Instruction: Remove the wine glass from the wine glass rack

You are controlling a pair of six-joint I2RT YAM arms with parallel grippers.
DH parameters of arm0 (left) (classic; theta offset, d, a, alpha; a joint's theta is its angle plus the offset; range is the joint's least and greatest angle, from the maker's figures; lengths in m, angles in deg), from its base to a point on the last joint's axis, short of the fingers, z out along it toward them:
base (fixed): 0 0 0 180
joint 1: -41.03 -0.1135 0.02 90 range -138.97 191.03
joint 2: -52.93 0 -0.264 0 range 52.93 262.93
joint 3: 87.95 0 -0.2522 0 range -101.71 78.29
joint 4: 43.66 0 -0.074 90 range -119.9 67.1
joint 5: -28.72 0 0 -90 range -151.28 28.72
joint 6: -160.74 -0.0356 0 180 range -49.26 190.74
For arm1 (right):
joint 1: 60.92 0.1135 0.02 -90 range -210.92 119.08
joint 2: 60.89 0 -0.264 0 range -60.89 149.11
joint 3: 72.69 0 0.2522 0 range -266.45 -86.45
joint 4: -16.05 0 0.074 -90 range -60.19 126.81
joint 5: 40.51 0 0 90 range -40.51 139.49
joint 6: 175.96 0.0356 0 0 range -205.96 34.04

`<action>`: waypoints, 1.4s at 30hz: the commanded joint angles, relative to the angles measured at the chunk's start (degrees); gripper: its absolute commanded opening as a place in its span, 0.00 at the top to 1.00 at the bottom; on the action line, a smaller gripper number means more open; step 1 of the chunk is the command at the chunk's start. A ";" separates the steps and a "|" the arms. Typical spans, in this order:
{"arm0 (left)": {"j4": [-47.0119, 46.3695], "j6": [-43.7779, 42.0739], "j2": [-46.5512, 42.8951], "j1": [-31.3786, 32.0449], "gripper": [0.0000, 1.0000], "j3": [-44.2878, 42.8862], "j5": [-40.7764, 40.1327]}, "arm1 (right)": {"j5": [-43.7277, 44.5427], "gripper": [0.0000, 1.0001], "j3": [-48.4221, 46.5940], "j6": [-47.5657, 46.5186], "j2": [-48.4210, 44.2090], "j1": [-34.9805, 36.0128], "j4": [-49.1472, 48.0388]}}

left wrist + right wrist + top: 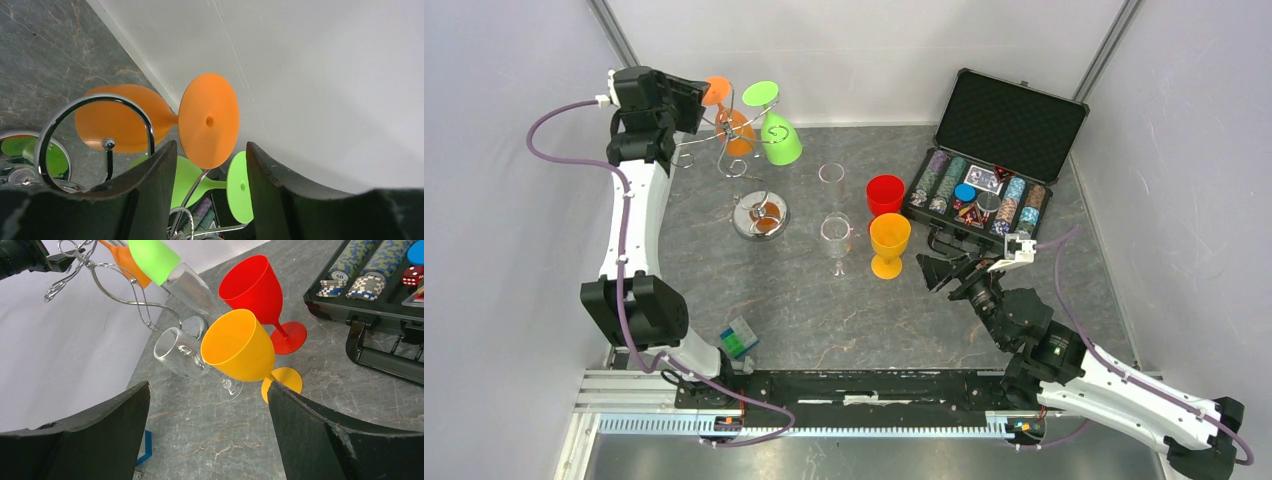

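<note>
Here, left hand [210,145] flanking orange glass [207,115], green glass [241,187] beside

LIGHT: bright, even, diffuse | SHADOWS: faint, soft-edged, close under objects | GLARE: specular highlights on wine glass rack [759,215] chrome | FOCUS: top view sharp; wrist views sharp at distance, fingers [150,200] slightly soft | DISTORTION: wide-angle stretch at wrist-view edges

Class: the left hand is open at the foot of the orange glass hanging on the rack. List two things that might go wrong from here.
1. The left hand may tug the orange glass sideways and tip the wire rack.
2. The green glass hangs close beside it and might be knocked off.
</note>
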 commanded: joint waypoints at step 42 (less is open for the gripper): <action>-33.56 13.47 -5.53 1.84 0.98 17.33 -1.26 | 0.57 0.11 1.65 0.19 0.03 -0.07 -4.98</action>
